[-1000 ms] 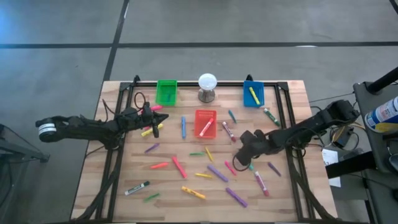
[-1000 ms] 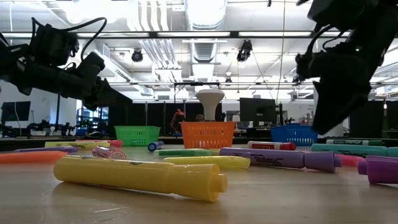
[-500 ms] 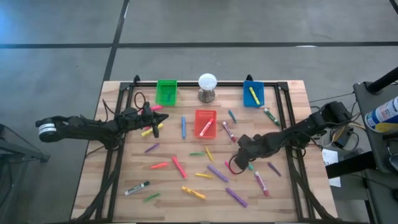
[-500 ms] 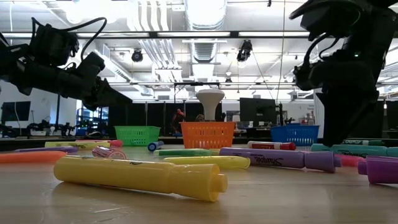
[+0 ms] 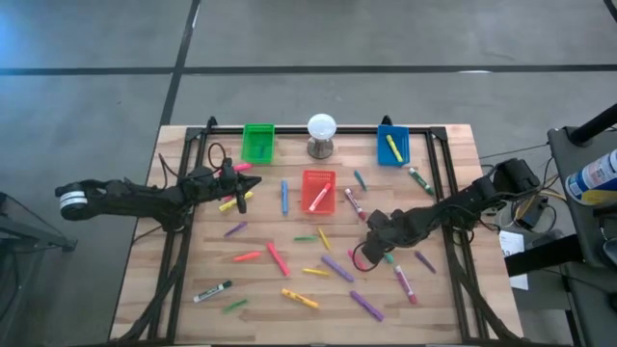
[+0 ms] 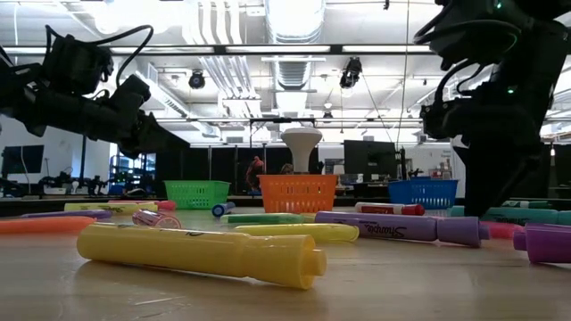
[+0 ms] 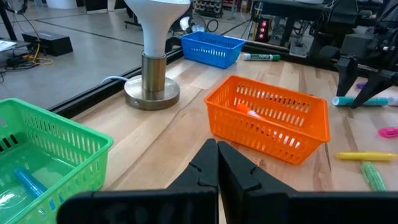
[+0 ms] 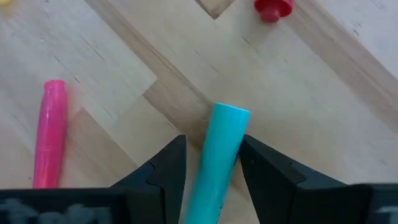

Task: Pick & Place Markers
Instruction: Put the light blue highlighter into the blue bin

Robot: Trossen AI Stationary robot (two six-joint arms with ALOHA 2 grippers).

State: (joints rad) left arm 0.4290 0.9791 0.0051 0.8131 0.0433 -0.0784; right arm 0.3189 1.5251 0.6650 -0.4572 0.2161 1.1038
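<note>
Your right claw [image 8: 211,171] has dropped to the bench and its spread jaws are narrowing around the teal marker [image 8: 219,155] between them, nearly pinching it.

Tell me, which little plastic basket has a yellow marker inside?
The blue plastic basket at the table's far right; a yellow marker lies in it. The green basket shows none.

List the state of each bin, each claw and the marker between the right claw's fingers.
Green bin: upright, a blue marker lying inside.
Red bin: upright, one marker inside.
Blue bin: upright, a yellow marker inside.
Left claw: shut, empty, raised near the green bin.
Right claw: down at the table, fingers either side of the teal marker.
Teal marker: lying on the table, capped.
</note>
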